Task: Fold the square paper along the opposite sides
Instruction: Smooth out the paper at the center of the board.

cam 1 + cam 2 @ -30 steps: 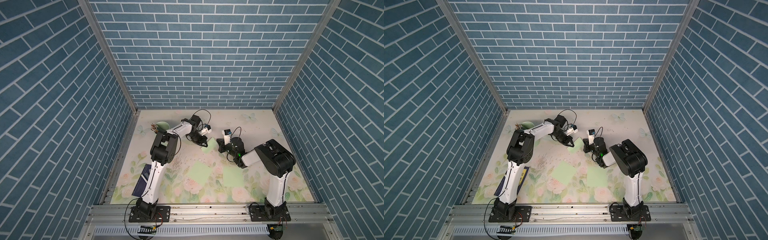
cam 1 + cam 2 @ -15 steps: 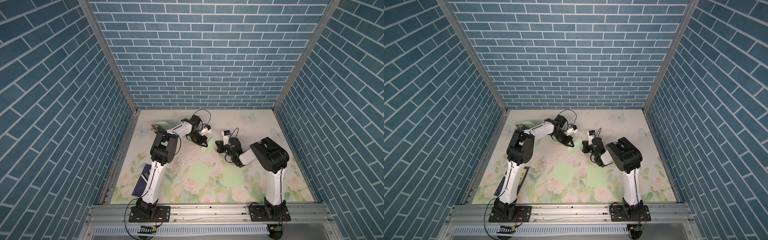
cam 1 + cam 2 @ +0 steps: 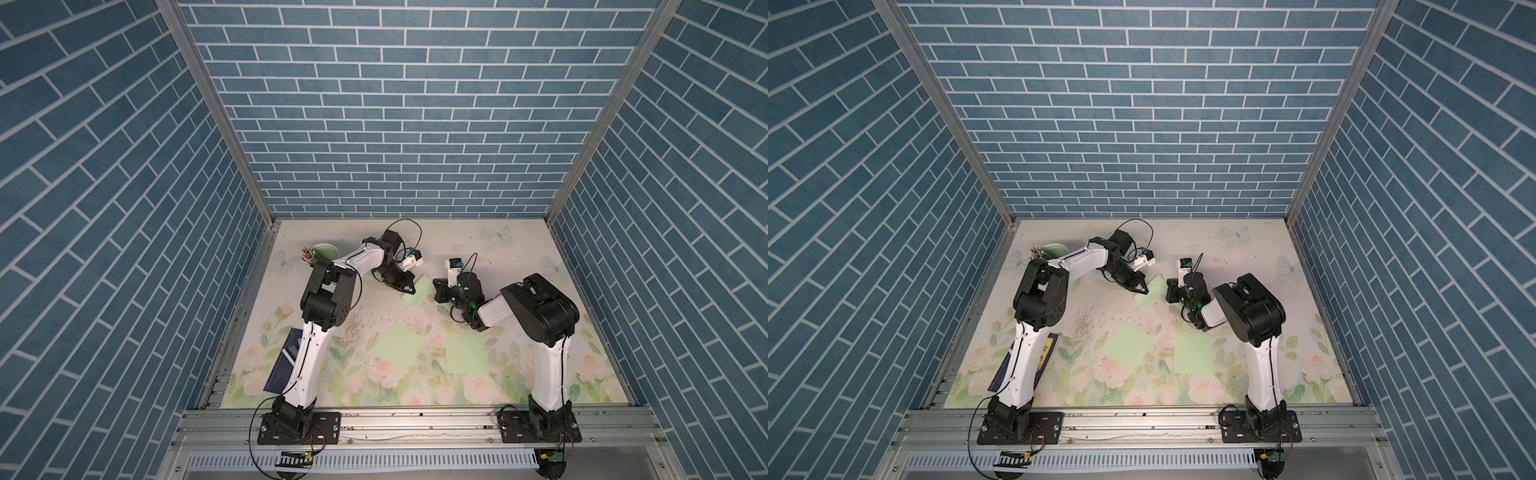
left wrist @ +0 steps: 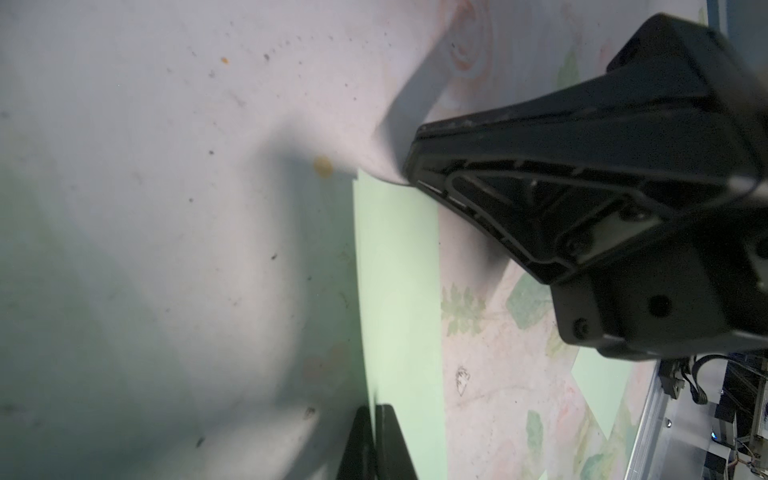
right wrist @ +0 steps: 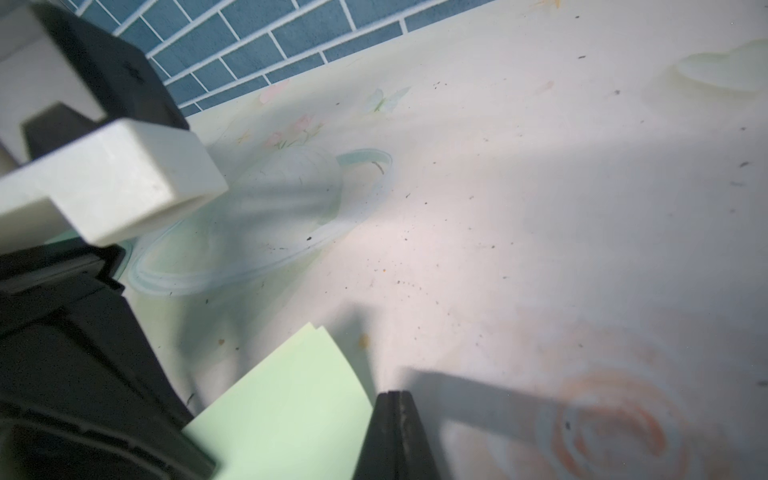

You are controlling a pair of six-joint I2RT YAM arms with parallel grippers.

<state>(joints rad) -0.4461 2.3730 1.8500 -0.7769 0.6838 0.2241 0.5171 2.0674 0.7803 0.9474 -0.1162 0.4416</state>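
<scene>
Folded green paper (image 3: 417, 291) lies on the floral desk (image 3: 519, 249), directly between the two sets of jaws. In the right wrist view two layers show at its far corner (image 5: 291, 399), edges nearly matched, so the fold looks already made. Step in hand is probably pressing or creasing, near the end of this sheet.

Left gripper (image 3: 406, 287): jaws fully closed. In the left wrist view the closed tips (image 4: 376, 440) sit at one side of the paper strip (image 4: 397, 291), its edge running right up to them. Whether they pinch that edge or just press on it, can't tell. In both top views the tips touch the paper's left long edge, partway along.

Right gripper (image 3: 437, 291): jaws fully closed too. The right wrist view shows the shut tips (image 5: 395, 432) right at the paper's side edge, touching or overlapping it; a true pinch isn't clear. The left gripper's body fills the opposite side of the sheet in that view.

Next move, judged: run closed jaws along the folded edge to sharpen the crease while the other set pins the sheet, keeping the layers aligned. Risk: thin paper slides or the top layer springs up if either set lifts too soon.

Two more green sheets (image 3: 400, 344) (image 3: 466, 354) lie flat, well apart from both jaws, nearer the arm bases, untouched.
</scene>
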